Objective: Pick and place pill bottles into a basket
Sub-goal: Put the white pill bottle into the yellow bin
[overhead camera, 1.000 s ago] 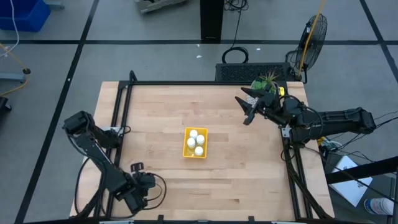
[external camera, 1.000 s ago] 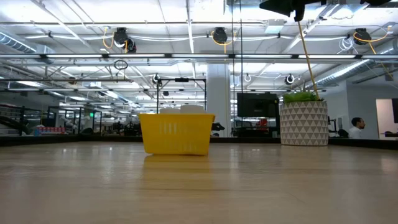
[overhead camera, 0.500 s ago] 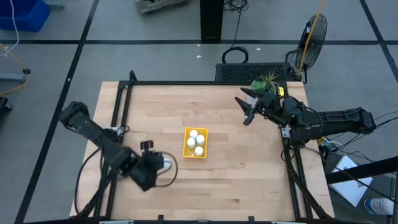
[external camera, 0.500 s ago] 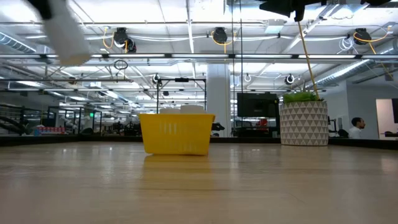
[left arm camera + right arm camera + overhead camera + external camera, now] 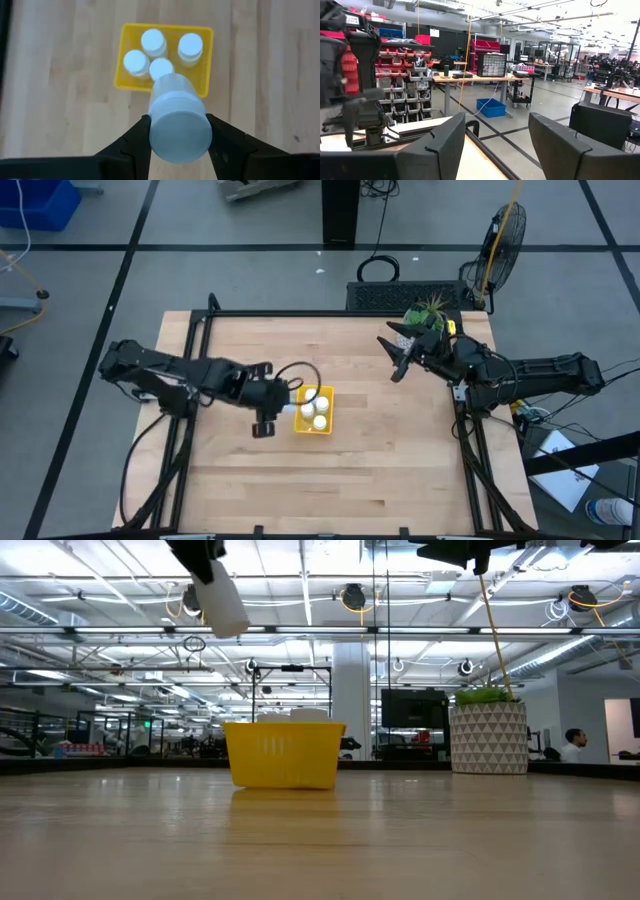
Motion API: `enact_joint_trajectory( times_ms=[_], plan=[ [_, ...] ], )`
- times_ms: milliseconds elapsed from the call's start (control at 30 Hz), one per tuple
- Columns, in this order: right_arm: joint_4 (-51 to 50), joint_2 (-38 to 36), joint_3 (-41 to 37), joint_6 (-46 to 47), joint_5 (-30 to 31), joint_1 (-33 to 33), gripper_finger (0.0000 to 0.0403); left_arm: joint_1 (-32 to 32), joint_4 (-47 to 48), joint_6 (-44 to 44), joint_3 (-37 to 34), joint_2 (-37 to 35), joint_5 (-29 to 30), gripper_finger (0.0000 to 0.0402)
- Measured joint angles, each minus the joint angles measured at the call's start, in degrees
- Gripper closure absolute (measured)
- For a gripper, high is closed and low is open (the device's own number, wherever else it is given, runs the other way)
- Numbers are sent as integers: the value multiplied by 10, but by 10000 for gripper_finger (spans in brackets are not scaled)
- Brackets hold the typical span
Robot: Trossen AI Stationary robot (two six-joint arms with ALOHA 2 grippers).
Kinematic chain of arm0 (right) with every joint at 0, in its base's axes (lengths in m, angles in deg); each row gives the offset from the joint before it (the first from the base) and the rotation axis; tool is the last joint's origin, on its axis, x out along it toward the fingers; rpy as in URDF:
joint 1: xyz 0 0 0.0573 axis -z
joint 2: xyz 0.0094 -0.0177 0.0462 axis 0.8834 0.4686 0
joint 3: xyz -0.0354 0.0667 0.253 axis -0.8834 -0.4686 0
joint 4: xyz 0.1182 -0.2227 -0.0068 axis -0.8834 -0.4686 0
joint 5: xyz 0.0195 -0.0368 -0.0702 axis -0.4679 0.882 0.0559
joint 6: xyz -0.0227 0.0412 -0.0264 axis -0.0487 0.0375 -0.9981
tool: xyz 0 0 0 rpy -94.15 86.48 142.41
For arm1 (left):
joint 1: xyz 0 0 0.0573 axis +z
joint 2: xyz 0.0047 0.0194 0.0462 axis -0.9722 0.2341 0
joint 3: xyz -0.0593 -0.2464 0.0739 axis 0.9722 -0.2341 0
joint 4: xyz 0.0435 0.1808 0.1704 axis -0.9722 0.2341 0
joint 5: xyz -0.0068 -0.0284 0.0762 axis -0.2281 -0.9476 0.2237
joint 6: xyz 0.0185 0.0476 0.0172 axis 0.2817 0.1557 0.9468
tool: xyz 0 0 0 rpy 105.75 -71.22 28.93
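The left end effector [image 5: 283, 402] reaches across the bench [image 5: 370, 470] from the left and hangs just left of the yellow basket [image 5: 299, 423], clamped on a white pill bottle [image 5: 176, 117]. In the left wrist view its two dark fingers [image 5: 131, 141] press the bottle's sides, and the bottle points toward the basket below. In the low view the held bottle [image 5: 222, 602] sits tilted, high above the bench and to the left of the basket [image 5: 285, 753].

The basket stands near the middle of the bench. Four more pill bottles [image 5: 152, 42] stand upright inside it, caps up, packed close together.

The right end effector [image 5: 400, 357] waits raised over the far right part of the bench, beside a patterned white pot with a green plant [image 5: 488, 734]. Its fingers [image 5: 440, 145] stand wide apart with nothing between them.
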Motion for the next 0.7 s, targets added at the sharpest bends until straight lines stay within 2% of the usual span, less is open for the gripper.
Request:
enact_joint_trajectory(
  times_ms=[133,400,700],
  plan=[
    [0,0,0,-3,0,0,193,31,-10,46,0,24,-39,241],
    [0,0,0,-15,0,1,193,59,-12,121,0,88,-57,241],
    [0,0,0,-15,0,1,193,64,-73,147,0,105,-90,241]
  ],
)
